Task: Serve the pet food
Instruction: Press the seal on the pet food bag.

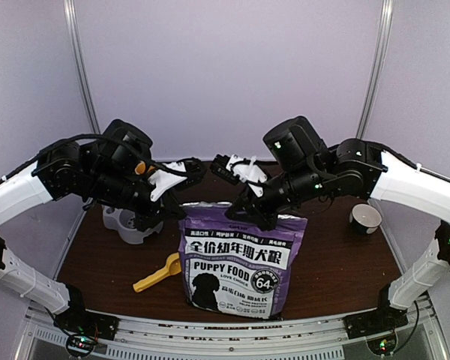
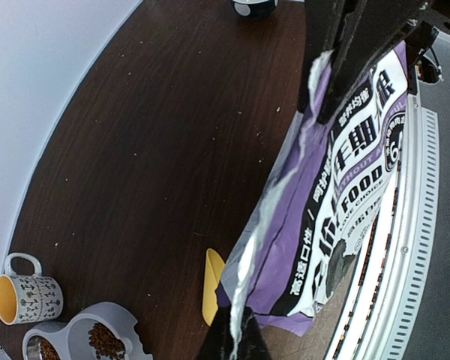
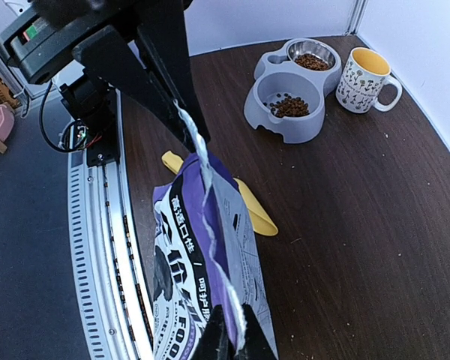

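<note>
Kibble bag stands upright on the worktop, hanging below both tools. The left tool is pressed together on the left end of the bag's top edge, and the right tool is clamped on the same edge further along. A yellow scoop lies below the left tool, touching the bag's side. A grey bowl sits just left of that tool, and a dotted cup stands well to the right of the right tool.

From the left wrist, the left tool pinches the silver seam, and the right tool grips its far end. Beyond the tool's left side, loose kibble fills the bowl, with a mug just beside it.

From the right wrist, the right tool pinches the seam, and the left tool holds it ahead. The scoop lies right of the bag, with bowl and kibble beyond.
</note>
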You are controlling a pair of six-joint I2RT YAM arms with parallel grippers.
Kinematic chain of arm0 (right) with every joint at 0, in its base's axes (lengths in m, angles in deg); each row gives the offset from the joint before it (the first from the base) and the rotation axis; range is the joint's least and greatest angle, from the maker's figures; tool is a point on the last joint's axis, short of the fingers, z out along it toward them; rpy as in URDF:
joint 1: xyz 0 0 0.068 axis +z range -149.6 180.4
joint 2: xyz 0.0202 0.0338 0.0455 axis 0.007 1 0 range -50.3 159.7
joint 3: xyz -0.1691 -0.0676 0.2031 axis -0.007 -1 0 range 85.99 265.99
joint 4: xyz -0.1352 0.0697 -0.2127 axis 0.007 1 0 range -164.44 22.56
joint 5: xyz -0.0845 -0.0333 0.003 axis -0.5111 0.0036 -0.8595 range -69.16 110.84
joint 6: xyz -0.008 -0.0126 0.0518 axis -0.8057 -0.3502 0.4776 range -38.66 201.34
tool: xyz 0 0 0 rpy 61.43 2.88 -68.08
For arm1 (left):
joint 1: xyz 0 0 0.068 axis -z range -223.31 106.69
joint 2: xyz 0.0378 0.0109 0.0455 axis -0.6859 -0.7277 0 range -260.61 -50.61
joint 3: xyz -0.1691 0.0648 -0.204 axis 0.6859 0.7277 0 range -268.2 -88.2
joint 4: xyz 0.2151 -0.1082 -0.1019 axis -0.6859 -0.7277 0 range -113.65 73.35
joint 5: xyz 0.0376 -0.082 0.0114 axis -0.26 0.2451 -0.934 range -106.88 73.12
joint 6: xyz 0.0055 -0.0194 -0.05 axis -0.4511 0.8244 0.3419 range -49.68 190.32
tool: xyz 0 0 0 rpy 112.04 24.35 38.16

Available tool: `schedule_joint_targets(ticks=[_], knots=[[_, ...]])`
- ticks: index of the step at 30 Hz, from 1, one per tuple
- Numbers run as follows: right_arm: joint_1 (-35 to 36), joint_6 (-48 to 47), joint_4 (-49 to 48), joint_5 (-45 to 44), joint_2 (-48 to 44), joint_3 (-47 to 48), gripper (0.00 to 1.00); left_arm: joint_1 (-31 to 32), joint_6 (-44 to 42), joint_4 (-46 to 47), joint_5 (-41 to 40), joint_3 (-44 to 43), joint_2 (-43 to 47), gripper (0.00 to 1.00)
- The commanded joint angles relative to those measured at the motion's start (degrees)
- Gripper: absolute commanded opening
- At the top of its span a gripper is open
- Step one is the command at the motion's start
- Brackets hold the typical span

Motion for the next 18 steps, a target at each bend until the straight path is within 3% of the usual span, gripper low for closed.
schedule_joint_targets(ticks=[1, 3, 7, 10, 12, 15, 18], knots=[[0.26, -0.17, -3.02, 2.04, 0.66, 1.15, 0.00, 0.23, 0.61, 10.37, 2.53, -0.87, 2.74, 0.00], [0.28, 0.03, -3.88, 3.05, 0.86, 1.17, 0.00, 0.22, 0.73, 11.18, 2.97, -0.55, 3.09, 0.00], [0.26, 0.92, -5.28, 5.06, 2.50, 1.78, 0.14, 0.26, 1.22, 12.90, 4.19, 0.40, 3.72, 0.00], [0.26, 1.45, -6.59, 6.53, 4.33, 2.37, 0.15, 0.22, 1.53, 14.10, 4.76, 1.07, 4.10, 0.00], [0.26, 1.66, -7.13, 7.39, 5.63, 3.31, 0.14, 0.22, 1.79, 14.84, 4.87, 1.67, 4.28, 0.00], [0.26, 1.53, -7.07, 7.37, 7.12, 4.73, 0.00, 0.22, 1.82, 15.29, 4.97, 1.93, 4.37, 0.00], [0.27, 1.01, -7.81, 6.62, 7.15, 4.22, 0.00, 0.22, 1.85, 15.45, 5.02, 2.06, 4.60, 0.00]])
